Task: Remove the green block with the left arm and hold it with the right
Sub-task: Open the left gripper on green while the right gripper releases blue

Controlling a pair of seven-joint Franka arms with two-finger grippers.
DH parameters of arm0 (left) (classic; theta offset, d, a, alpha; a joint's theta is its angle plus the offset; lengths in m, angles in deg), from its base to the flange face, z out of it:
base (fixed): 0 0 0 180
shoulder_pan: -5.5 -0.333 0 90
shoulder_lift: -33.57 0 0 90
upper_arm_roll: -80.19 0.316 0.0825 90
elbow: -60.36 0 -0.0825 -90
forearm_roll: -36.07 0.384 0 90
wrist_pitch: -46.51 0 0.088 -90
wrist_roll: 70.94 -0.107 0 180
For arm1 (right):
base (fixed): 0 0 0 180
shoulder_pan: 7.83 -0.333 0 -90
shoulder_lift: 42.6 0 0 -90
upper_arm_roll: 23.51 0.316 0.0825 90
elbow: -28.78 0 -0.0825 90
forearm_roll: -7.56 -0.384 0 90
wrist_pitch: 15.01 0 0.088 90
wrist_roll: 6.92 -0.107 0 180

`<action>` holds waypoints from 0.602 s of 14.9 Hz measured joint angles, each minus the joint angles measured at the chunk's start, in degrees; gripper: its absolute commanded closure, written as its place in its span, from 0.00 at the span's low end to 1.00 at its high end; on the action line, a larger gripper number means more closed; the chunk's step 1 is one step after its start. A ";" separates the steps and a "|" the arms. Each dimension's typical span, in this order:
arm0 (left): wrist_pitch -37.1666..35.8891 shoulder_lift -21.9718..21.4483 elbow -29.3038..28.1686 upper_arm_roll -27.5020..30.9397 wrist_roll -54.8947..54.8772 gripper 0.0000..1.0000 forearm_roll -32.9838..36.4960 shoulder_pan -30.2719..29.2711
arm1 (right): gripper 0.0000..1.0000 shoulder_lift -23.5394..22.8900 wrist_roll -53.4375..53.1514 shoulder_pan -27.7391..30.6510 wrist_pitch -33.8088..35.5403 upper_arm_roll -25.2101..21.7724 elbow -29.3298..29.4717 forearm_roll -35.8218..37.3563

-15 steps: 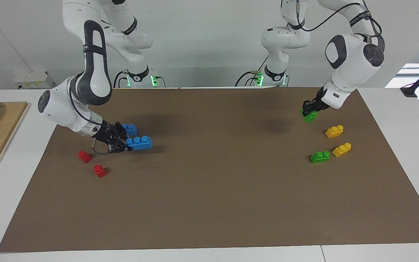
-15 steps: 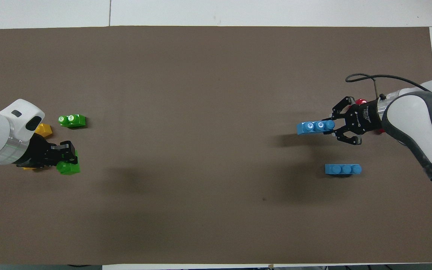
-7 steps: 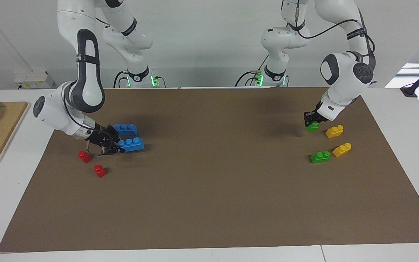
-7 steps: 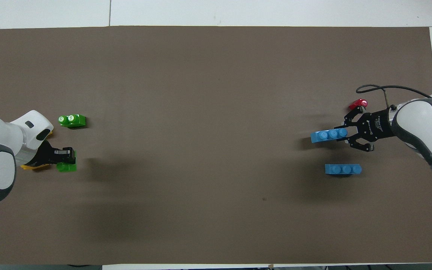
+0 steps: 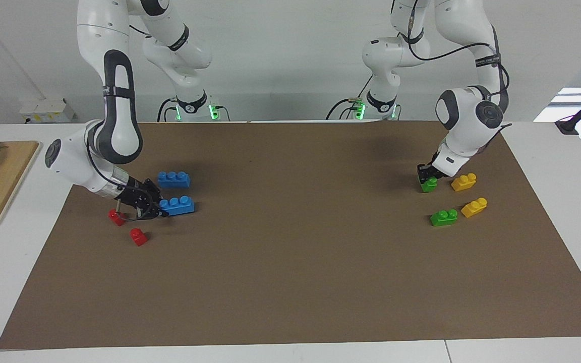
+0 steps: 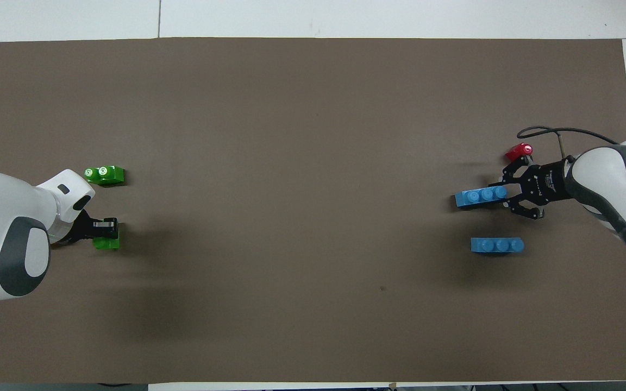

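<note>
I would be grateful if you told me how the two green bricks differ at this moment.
The left end effector is shut on one green brick, low at the mat; the other green brick lies free, untouched. The held brick is nearer to the robots, beside a yellow brick; the free one is farther from them, beside the second yellow brick. Both are bright green.

You have two matching arms, the left arm [image 5: 464,118] and the right arm [image 5: 111,101]: glossy white rounded shells with dark grey oval panels and round grey joint caps. Black cables loop along each. Green lights glow at both bases. Each ends in a small black linkage gripper.
</note>
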 measured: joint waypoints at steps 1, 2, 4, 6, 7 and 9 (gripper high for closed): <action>0.52 0.11 -0.43 0.00 0.00 1.00 0.00 0.00 | 1.00 -0.02 0.03 0.10 -0.01 0.00 0.00 0.00; 0.98 0.11 -0.88 0.00 0.00 1.00 0.00 0.00 | 1.00 -0.02 0.03 0.13 -0.01 0.00 0.00 0.00; 1.44 0.00 -1.39 0.00 0.00 0.39 0.00 0.00 | 1.00 -0.02 0.03 0.12 -0.02 0.11 0.00 0.00; 1.52 -0.02 -1.43 0.00 0.00 0.00 0.01 0.00 | 1.00 -0.02 0.03 0.11 -0.19 0.23 0.00 0.00; 1.52 -0.02 -1.43 0.00 0.00 0.00 0.00 0.00 | 0.93 -0.02 0.03 0.11 -0.26 0.27 0.00 0.00; 1.53 0.01 -1.50 -0.01 0.00 0.00 0.01 0.00 | 0.60 -0.02 0.03 0.11 -0.34 0.29 0.00 0.00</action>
